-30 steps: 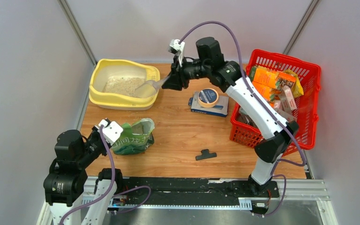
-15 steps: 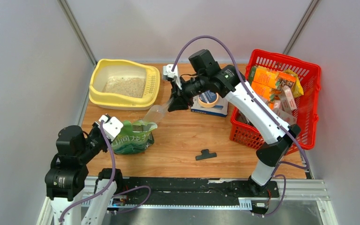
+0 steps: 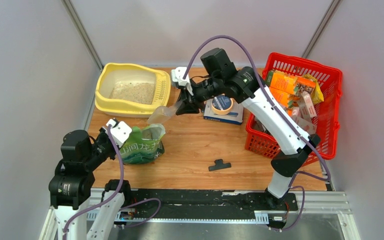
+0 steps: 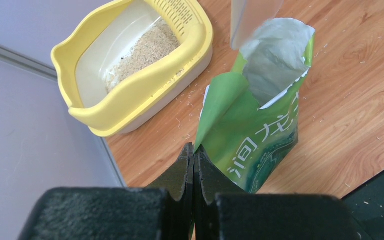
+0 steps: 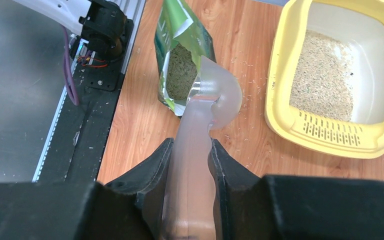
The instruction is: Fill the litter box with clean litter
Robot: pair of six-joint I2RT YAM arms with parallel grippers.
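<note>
Just beside pouch [image 5: 172,20], right fingers [image 5: 152,170] clamp scoop [image 5: 200,125].

The scoop [image 4: 252,20], straight ahead of the left gripper [image 4: 194,156], is cut off by the top edge, so only its pale tip shows. The edge of the green pouch [image 4: 260,150] slips in between the closed fingers [image 4: 182,172] and is hidden there. The right gripper [image 5: 190,150] covers the sides of the scoop's handle. The bowl just past its fingertips shows only its back, so I cannot tell if anything is in it. Ahead and to the right, the litter box [image 5: 282,75] runs off the top and right edges. From above, the small black thing [image 3: 219,164] lying well behind the right gripper is too small to name.
</note>
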